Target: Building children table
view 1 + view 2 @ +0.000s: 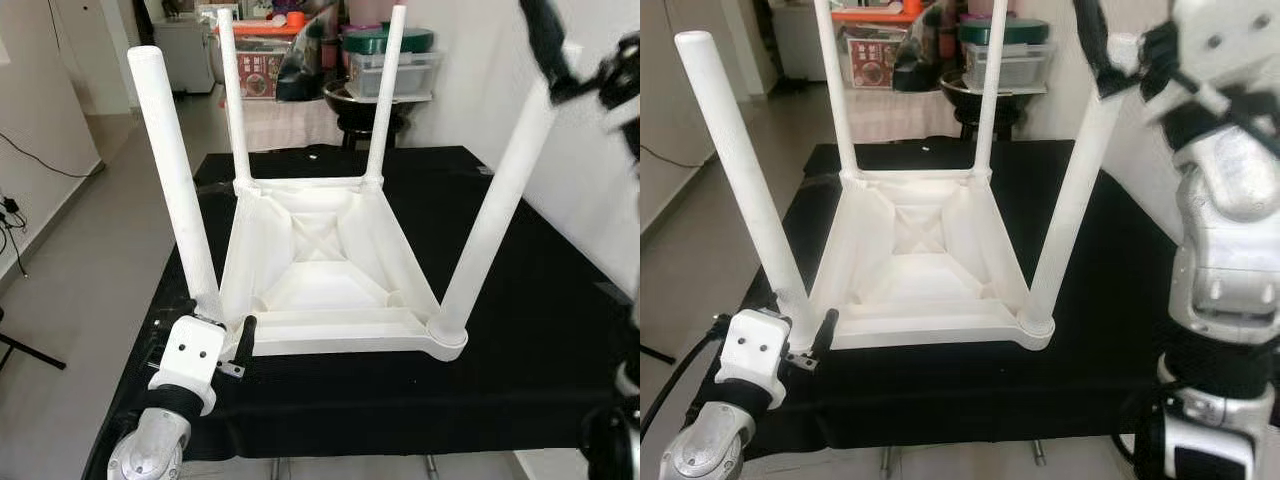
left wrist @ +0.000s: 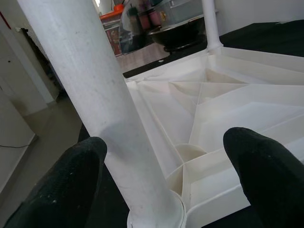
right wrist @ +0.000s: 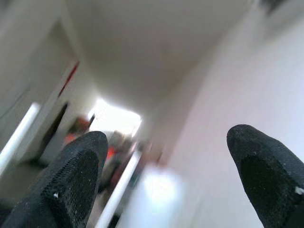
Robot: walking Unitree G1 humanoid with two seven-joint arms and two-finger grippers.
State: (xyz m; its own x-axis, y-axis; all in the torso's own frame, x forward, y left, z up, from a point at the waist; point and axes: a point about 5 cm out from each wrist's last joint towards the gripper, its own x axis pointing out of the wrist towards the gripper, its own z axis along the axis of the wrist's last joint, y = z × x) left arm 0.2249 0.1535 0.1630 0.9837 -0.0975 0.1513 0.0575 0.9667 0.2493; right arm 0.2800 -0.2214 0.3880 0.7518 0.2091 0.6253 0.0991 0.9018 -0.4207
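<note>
A white children's table lies upside down on a black-covered worktop, all its legs pointing up. My left gripper is open at the foot of the near left leg. In the left wrist view that leg stands between the two black fingertips, close to one of them. My right gripper is raised at the top end of the near right leg, one black finger lying alongside it. The right wrist view is blurred, with its fingertips wide apart.
Behind the worktop stand a black stool, stacked plastic boxes and a low table with a cloth. A white wall runs along the right. Bare floor and a cable lie to the left.
</note>
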